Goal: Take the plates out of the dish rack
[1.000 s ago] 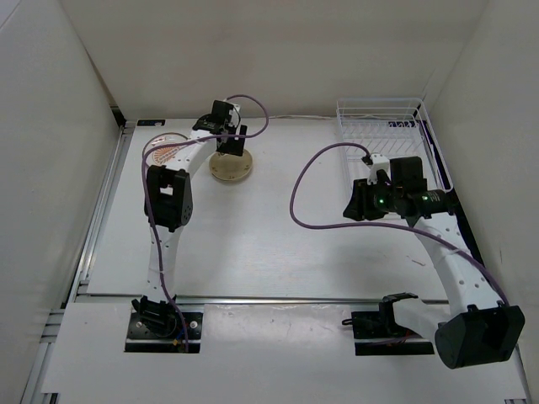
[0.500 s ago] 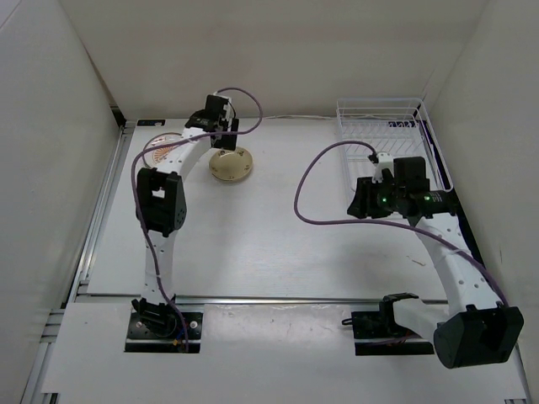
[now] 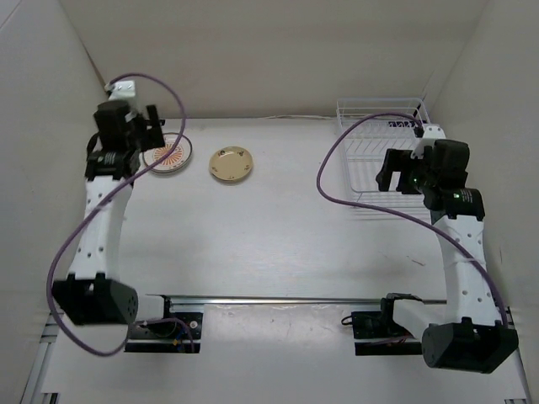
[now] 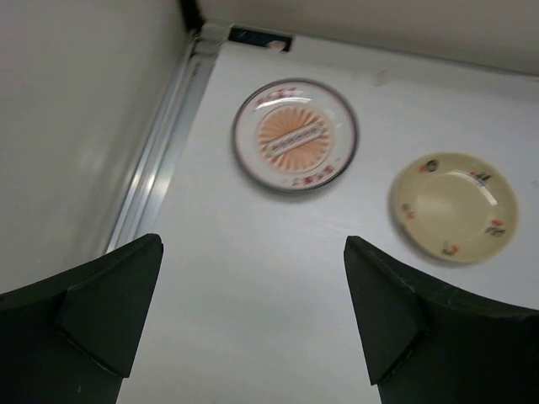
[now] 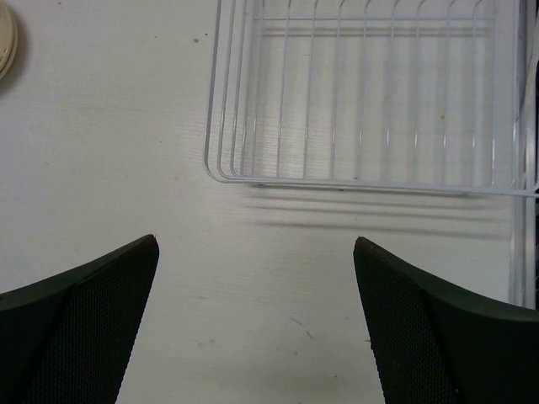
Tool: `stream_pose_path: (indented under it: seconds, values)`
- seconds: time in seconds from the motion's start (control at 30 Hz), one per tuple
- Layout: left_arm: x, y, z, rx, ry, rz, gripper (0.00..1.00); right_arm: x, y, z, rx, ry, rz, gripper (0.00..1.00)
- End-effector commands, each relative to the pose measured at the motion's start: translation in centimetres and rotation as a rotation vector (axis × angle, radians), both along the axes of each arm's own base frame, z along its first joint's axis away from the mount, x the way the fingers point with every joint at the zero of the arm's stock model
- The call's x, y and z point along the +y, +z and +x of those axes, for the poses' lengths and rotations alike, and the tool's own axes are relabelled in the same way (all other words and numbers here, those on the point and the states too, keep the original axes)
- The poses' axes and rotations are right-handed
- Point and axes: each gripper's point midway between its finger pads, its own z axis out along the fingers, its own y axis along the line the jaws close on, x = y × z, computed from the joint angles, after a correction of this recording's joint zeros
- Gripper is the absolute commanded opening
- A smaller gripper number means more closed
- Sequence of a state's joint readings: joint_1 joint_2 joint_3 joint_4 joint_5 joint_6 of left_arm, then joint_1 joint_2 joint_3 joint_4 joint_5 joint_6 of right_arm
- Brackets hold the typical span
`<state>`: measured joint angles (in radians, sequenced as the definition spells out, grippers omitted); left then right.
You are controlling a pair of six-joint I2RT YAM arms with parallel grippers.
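Hovering with right jaws spread wide over counter (image 3: 269, 227), just near of dish rack (image 5: 337, 182) at far right. Holding left jaws equally wide above far-left corner, gripping nothing. Seeing sunburst plate (image 4: 296, 135) and tan plate (image 4: 455, 204) flat there, side by side, apart.

No legible text is seen; small red marks on the orange sunburst plate (image 4: 296, 135) are too blurred to be read.

Dish rack (image 5: 354, 180): far end cut off by the right wrist view's top edge. Tan plate (image 5: 4, 38): a sliver only at that view's left edge, rim motifs illegible.
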<state>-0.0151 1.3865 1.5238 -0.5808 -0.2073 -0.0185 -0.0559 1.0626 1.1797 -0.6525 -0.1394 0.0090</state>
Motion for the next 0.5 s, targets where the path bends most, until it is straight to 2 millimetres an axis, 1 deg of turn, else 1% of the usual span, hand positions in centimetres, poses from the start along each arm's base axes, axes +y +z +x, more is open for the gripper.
stream_pose_path:
  seconds: [0.0,0.03,0.07,0.1,0.13,0.17,0.2,0.23,0.27,0.3,0.33,0.37,0.4,0.43,0.47]
  values:
    - [3.5,-3.4,-5.0,0.075,0.074,-0.014,1.00,-0.3,1.7,-0.2,-0.088,0.055,-0.085,1.00]
    - [4.0,-6.6,-6.8,0.136,0.081,-0.032,1.00,0.2,0.7,-0.9,-0.071,0.104,-0.087,1.00]
    - [4.7,-5.8,-9.1,0.088,0.099,-0.044,1.00,0.2,-0.5,-1.2,-0.040,0.119,-0.103,1.00]
    - [4.8,-6.4,-10.3,0.085,0.105,-0.051,1.00,0.1,-0.9,-1.8,-0.046,0.133,-0.125,1.00]
    - [4.9,-8.8,-11.8,0.126,0.105,-0.052,1.00,0.4,-1.8,-2.3,-0.030,0.143,-0.123,1.00]
    - [4.9,-7.8,-13.6,0.067,0.105,-0.037,1.00,0.2,-3.7,-2.9,0.010,0.145,-0.133,1.00]
    - [5.3,-8.0,-14.6,0.057,0.124,-0.026,1.00,0.1,-4.1,-3.5,0.010,0.138,-0.139,1.00]
    - [5.4,-9.3,-15.6,0.069,0.131,-0.020,1.00,-0.1,-5.5,-4.0,0.039,0.129,-0.144,1.00]
    - [5.4,-8.4,-16.7,0.015,0.141,-0.010,1.00,-0.1,-5.6,-4.3,0.040,0.122,-0.134,1.00]
    - [5.8,-8.5,-17.4,0.005,0.156,0.001,1.00,-0.3,-5.1,-4.5,0.021,0.102,-0.137,1.00]
    - [5.7,-9.3,-17.8,0.013,0.156,-0.001,1.00,-0.3,-5.5,-4.9,0.029,0.102,-0.136,1.00]
    - [5.7,-9.4,-18.6,0.002,0.167,0.002,1.00,-0.2,-5.2,-5.0,0.019,0.095,-0.129,1.00]
    - [5.5,-9.7,-18.7,0.001,0.159,-0.002,1.00,-0.1,-4.7,-5.4,0.005,0.085,-0.117,1.00]
    - [5.4,-10.6,-18.9,0.013,0.163,-0.015,1.00,-0.1,-4.4,-5.5,-0.007,0.084,-0.118,1.00]
    - [5.3,-10.9,-19.2,0.018,0.163,-0.016,1.00,-0.1,-4.2,-6.0,-0.013,0.077,-0.109,1.00]
